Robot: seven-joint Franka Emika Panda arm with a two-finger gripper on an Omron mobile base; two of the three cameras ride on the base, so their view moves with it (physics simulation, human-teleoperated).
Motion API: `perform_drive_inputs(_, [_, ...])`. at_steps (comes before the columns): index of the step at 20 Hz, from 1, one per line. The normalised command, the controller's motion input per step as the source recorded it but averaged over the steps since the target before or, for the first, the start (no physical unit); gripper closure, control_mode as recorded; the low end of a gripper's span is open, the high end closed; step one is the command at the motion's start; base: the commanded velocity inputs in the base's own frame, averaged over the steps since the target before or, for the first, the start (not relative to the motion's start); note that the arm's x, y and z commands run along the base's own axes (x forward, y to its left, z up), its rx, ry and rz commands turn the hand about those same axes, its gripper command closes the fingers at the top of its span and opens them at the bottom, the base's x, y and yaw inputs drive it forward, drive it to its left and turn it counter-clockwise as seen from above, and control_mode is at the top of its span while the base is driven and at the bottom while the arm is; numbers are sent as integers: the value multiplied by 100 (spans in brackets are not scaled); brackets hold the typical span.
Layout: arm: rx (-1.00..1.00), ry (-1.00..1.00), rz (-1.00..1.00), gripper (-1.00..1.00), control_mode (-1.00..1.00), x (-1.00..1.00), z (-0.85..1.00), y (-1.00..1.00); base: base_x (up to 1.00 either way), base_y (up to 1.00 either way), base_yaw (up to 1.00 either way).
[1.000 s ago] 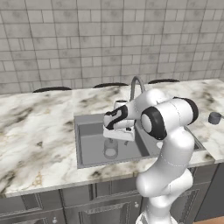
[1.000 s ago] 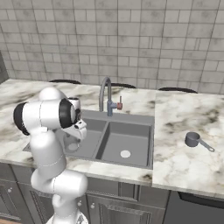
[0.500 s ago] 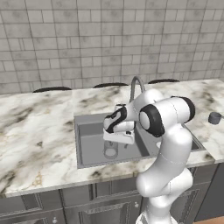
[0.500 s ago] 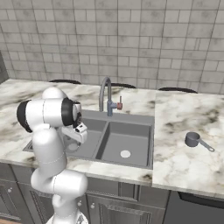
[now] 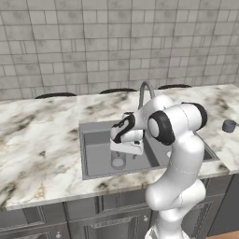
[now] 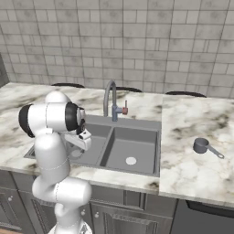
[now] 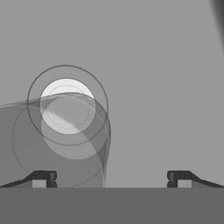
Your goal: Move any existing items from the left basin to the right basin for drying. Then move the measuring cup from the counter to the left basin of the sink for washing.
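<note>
While the tumbler (image 5: 117, 162) stands upright on the floor of the left basin (image 5: 95, 158), close to that basin's front wall and roughly over its pale drain, the first step of the task is not yet done: the glass has to go across the divider into the right basin (image 6: 132, 151).

From the hand view the see-through tumbler (image 7: 65, 131) sits off toward one fingertip, not centred in the gap, with the round drain (image 7: 67, 106) showing through it. The gripper (image 5: 126, 152) hangs just above the glass with its jaws spread as wide as they go and nothing between them.

To do this step well, I would judge that the hand should first slide sideways until the tumbler's rim lies midway between the two fingertips, and only then descend, so that neither finger lands on the rim and tips the glass. A smooth, handleless cylinder is likely to slip, so the fingers should close well below the rim and squarely across the widest part. The lift must clear the divider.

Further out, the faucet (image 6: 109, 98) rises at the back edge of the sink (image 6: 157, 148), and the measuring cup (image 6: 202, 146) waits on the counter (image 6: 192, 123) beyond the sink's right edge.
</note>
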Motion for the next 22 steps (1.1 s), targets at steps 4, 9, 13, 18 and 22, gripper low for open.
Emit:
perform_drive_inputs(4, [0,0,0,-100,-100,0,-5,0,0,0,0])
perform_drive_inputs(9, [0,0,0,-100,-100,0,-4,0,0,0,0])
perform_drive_inputs(13, [0,0,0,-100,-100,0,-6,0,0,0,0])
perform_drive_inputs(18, [0,0,0,-100,-100,0,-6,0,0,0,0])
perform_drive_inputs(22, [0,0,0,-100,-100,0,-7,0,0,0,0])
